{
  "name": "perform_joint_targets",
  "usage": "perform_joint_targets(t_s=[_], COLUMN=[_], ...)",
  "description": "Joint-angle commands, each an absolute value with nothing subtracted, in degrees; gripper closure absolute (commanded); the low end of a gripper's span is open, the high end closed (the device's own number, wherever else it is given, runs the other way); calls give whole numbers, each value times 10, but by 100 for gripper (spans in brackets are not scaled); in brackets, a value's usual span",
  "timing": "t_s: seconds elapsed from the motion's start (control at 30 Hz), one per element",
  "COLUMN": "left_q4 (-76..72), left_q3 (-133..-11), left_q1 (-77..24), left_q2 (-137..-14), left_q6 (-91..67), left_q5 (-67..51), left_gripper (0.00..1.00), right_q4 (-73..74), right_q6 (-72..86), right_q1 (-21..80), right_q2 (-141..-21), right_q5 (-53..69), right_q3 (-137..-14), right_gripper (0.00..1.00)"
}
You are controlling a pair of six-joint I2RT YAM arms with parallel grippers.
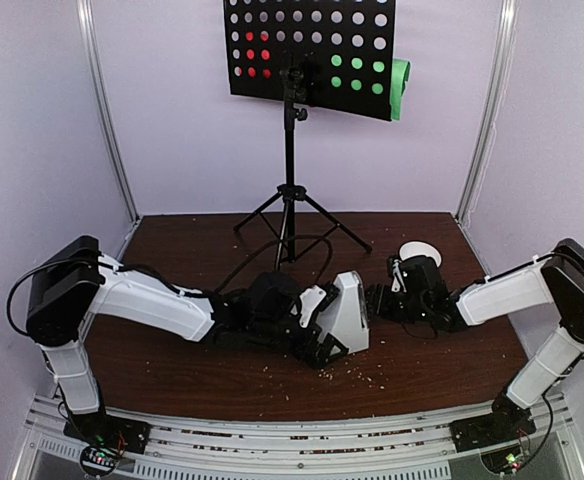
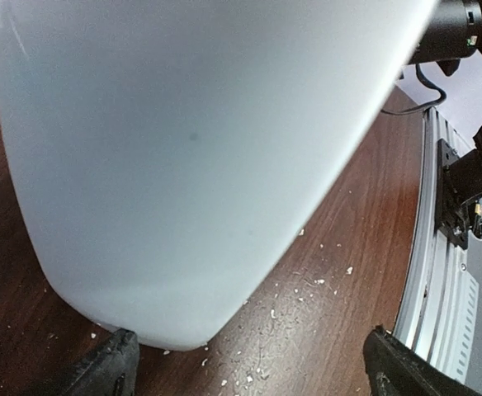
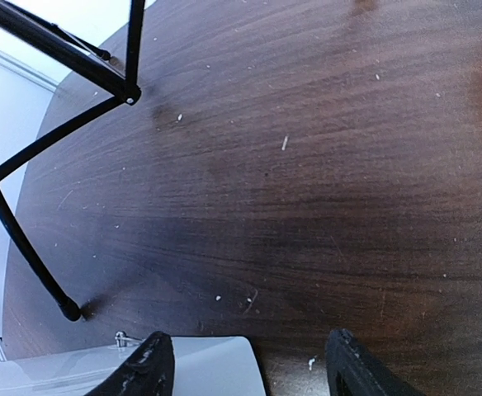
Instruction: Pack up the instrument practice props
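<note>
- Progress call: early. You have nothing packed that I can see, and no case or box shows in any view.
- Music stand: fully set up at the back of the table, tripod legs spread, perforated desk up top.
- Red sheet and green sheet are both on that desk. Red shows through the holes on the left, green on the right, with its edge sticking out past the desk.
- Metronome: on the table mid-front, between the two grippers, well in front of the stand. Can't tell from these views whether its clear cover is on.
- Left gripper: jaws spread wide, grasping nothing. The metronome's white body fills its wrist view. One fingertip is just beside the body's lower edge, the other well apart from it.
- Right gripper: jaws apart, nothing clamped. A pale corner, probably the metronome, pokes in by one finger at the bottom of its view, with bare wood beyond.
- Bowl: just behind the right wrist. Not part of your job.
- Left to do, my read: everything. Secure the metronome, pull both sheets, take down the stand.
- Crumbs are scattered in front of the metronome.
</note>
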State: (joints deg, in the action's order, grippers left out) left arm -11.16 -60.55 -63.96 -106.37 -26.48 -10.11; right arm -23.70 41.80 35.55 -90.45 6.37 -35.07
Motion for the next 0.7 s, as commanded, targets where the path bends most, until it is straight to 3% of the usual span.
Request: perform_joint_targets(t_s=[0.0, 0.13, 0.27, 0.67], left_q4=[-154, -121, -117, -144], left_q3=[-585, -580, -586, -701], left_q1=[-643, -634, -603, -549], left_q2=[-1012, -954, -928, -1018], left_q6=[-254, -208, -170, -37], left_q5=[-92, -43, -47, -244], left_gripper=[2, 2, 2, 2], right_q4=[-251, -252, -250, -270], right_q6=[404, 402, 386, 356], right_q1=[359, 325, 303, 296], right_q2=[-882, -823, -754, -579], right_q5=[55, 43, 28, 23], right_q3=[-354, -319, -283, -204], right_gripper=[32, 17, 9, 0])
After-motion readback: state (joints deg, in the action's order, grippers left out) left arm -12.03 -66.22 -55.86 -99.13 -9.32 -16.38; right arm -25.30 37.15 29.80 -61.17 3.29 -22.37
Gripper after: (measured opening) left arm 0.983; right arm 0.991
